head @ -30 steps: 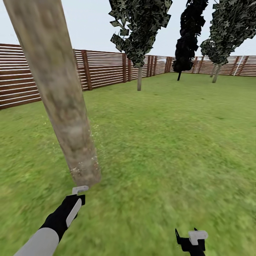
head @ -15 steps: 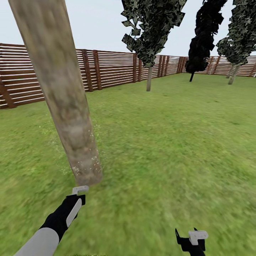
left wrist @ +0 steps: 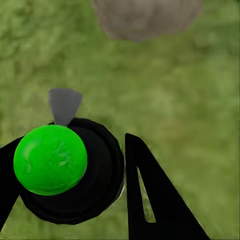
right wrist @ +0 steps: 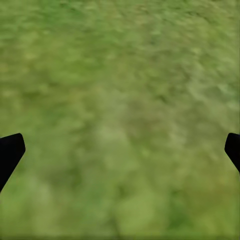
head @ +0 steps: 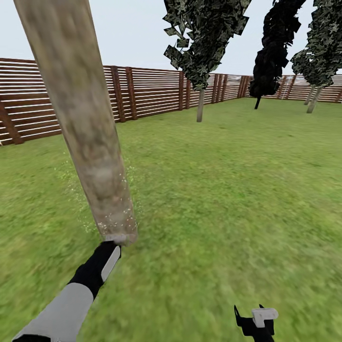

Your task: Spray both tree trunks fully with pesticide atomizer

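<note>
Head view: the left gripper (head: pixel 113 241) sits at the foot of the near trunk (head: pixel 90 142), where white pesticide (head: pixel 124 209) specks dot the bark and grass (head: pixel 228 190). Left wrist view shows its jaws pinching the atomizer (left wrist: pixel 72 172), a dark round body with a bright green top, the trunk base just ahead. The right gripper (head: pixel 259 319) hangs low over grass, jaws spread. A fence (head: pixel 152 90) and more trees (head: pixel 204 38) stand behind.

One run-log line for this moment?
left gripper: shut on atomizer | aimed at trunk base | white specks | right gripper: open, idle
</note>
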Motion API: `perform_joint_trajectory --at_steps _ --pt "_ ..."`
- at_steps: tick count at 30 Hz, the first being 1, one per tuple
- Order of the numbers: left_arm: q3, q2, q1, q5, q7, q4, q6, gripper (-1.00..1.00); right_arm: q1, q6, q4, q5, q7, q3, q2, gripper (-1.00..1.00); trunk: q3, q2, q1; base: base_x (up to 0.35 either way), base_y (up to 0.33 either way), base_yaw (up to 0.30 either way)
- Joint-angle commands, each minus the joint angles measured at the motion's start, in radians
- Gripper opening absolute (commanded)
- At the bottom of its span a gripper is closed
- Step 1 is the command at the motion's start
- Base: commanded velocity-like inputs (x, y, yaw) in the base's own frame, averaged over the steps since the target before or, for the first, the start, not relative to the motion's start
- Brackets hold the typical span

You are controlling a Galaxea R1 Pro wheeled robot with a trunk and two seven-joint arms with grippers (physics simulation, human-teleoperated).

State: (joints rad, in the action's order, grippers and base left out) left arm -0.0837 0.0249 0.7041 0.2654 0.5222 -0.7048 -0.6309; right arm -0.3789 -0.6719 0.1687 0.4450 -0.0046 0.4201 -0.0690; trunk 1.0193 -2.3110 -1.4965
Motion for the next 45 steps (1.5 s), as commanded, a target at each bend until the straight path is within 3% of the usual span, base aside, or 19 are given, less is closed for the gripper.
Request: perform_joint_trajectory --at_steps 1,3,6,9,12,13,14,16,18,21,23,25,28,29,37,39,41,43,45 --pt "0.008 -0.034 0.000 0.016 0.000 -0.002 0.005 -1.00 0.000 0.000 0.000 0.000 0.000 0.000 0.000 1.00 0.000 0.000 0.000 0.000 0.000 0.000" --pt "0.011 -0.044 0.000 0.016 0.001 -0.004 0.005 -1.00 0.000 0.000 0.000 0.000 0.000 0.000 0.000 1.00 0.000 0.000 0.000 0.000 0.000 0.000" --pt "0.005 0.039 0.008 0.011 0.001 -0.036 0.003 -1.00 0.000 0.000 0.000 0.000 0.000 0.000 0.000 1.00 0.000 0.000 0.000 0.000 0.000 0.000" --pt "0.004 0.080 0.059 0.011 0.002 -0.042 -0.020 -1.00 0.000 0.000 0.000 0.000 0.000 0.000 0.000 1.00 0.000 0.000 0.000 0.000 0.000 0.000" --pt "0.009 0.066 0.076 0.007 0.002 -0.042 -0.030 -1.00 0.000 0.000 0.000 0.000 0.000 0.000 0.000 1.00 0.000 0.000 0.000 0.000 0.000 0.000" --pt "0.011 0.045 0.077 0.007 0.001 -0.042 -0.031 -1.00 0.000 0.000 0.000 0.000 0.000 0.000 0.000 1.00 0.000 0.000 0.000 0.000 0.000 0.000" --pt "0.012 0.007 0.077 0.007 0.002 -0.047 -0.031 -1.00 0.000 0.000 0.000 0.000 0.000 0.000 0.000 1.00 0.000 0.000 0.000 0.000 0.000 0.000" --pt "0.012 -0.016 0.073 0.007 0.002 -0.078 -0.033 -1.00 0.000 0.000 0.000 0.000 0.000 0.000 0.000 1.00 0.000 0.000 0.000 0.000 0.000 0.000" --pt "0.006 -0.006 0.068 0.008 0.001 -0.110 -0.054 -1.00 0.000 0.000 0.000 0.000 0.000 0.000 0.000 1.00 0.000 0.000 0.000 0.000 0.000 0.000" --pt "0.000 0.057 0.078 0.010 0.008 -0.170 -0.087 -1.00 0.000 0.000 0.000 0.000 0.000 0.000 0.000 1.00 0.000 0.000 0.000 0.000 0.000 0.000" --pt "-0.009 0.062 0.078 0.009 0.012 -0.215 -0.121 -1.00 0.000 0.000 0.000 0.000 0.000 0.000 0.000 1.00 0.000 0.000 0.000 0.000 0.000 0.000" --pt "-0.006 0.036 0.069 0.007 0.012 -0.317 -0.200 -1.00 0.000 0.000 0.000 0.000 0.000 0.000 0.000 1.00 0.000 0.000 0.000 0.000 0.000 0.000" --pt "-0.003 -0.020 0.065 0.008 0.012 -0.342 -0.211 -1.00 0.000 0.000 0.000 0.000 0.000 0.000 0.000 1.00 0.000 0.000 0.000 0.000 0.000 0.000" --pt "-0.001 -0.050 0.065 0.009 0.012 -0.345 -0.211 -1.00 0.000 0.000 0.000 0.000 0.000 0.000 0.000 1.00 0.000 0.000 0.000 0.000 0.000 0.000" --pt "-0.019 -0.026 0.066 0.008 0.013 -0.349 -0.210 -1.00 0.000 0.000 0.000 0.000 0.000 0.000 0.000 1.00 0.000 0.000 0.000 -0.101 0.000 0.000" --pt "-0.009 -0.059 0.065 0.007 0.012 -0.346 -0.210 -1.00 0.000 0.000 0.000 0.000 0.000 0.000 0.000 1.00 0.000 0.000 0.000 -0.003 0.000 0.000" --pt "-0.002 -0.125 0.065 0.017 0.011 -0.346 -0.211 -1.00 0.000 0.000 0.000 0.000 0.000 0.000 0.000 1.00 0.000 0.000 0.000 0.000 0.000 0.000" --pt "0.037 -0.140 0.064 0.019 0.008 -0.346 -0.211 -1.00 0.000 0.000 0.000 0.000 0.000 0.000 0.000 1.00 0.000 0.000 0.000 0.000 0.000 0.000" --pt "0.044 -0.136 0.063 0.015 0.005 -0.340 -0.209 -1.00 0.000 0.000 0.000 0.000 0.000 0.000 0.000 1.00 0.000 0.000 0.000 0.000 0.000 0.000"
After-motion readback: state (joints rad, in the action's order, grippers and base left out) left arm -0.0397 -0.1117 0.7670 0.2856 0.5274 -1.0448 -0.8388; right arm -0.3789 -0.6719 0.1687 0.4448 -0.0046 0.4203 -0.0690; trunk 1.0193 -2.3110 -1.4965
